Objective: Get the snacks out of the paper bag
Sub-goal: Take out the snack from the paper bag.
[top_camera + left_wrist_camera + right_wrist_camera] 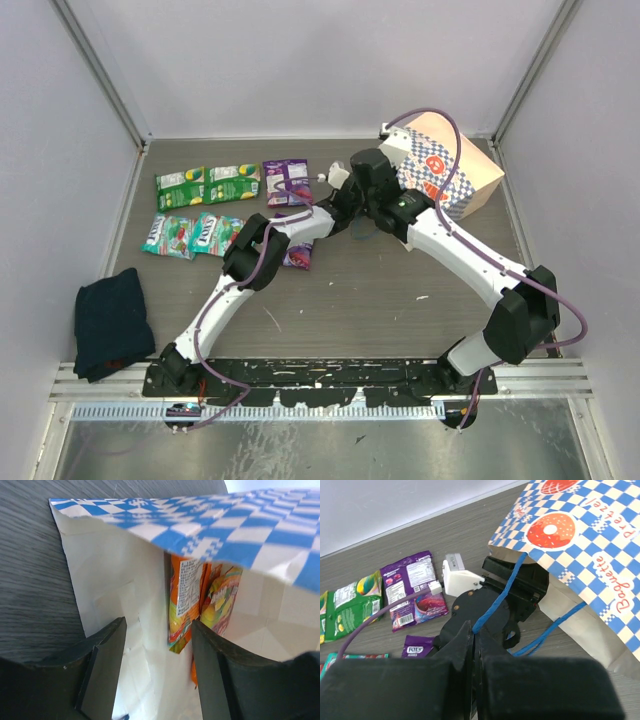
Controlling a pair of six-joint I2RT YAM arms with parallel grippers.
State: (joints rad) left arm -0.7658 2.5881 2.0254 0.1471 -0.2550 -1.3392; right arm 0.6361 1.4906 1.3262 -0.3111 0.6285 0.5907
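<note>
Top external view: grey wood-grain table point(400, 320), walls on three sides. Paper bag point(470, 185) lies on its side at the far R of the table, checkered blue/white w/ red-orange round marks, mouth facing L toward the table's middle. L arm point(230, 290) and R arm point(470, 255) both reach in and meet at the bag's mouth. Dark blue cloth point(110, 320) sits bunched at the near L edge, well apart from the rest.

Out of the bag, far L on the table: two green packets point(181, 188) side by side, two teal packets point(168, 234) just in front of them, a purple packet point(287, 181) beside the greens. Second purple packet point(298, 255) is partly under the L arm.

Left wrist view: L gripper point(157, 670) is in the bag's mouth, jaws spread, grasping nothing. Orange-yellow packets point(185, 600) stand on edge inside the bag, just beyond the fingers, closer to the R one point(210, 670).

Right wrist view: R gripper point(476, 645) is clenched on the bag's thin blue cord handle point(500, 600), cord pulled taut.
</note>
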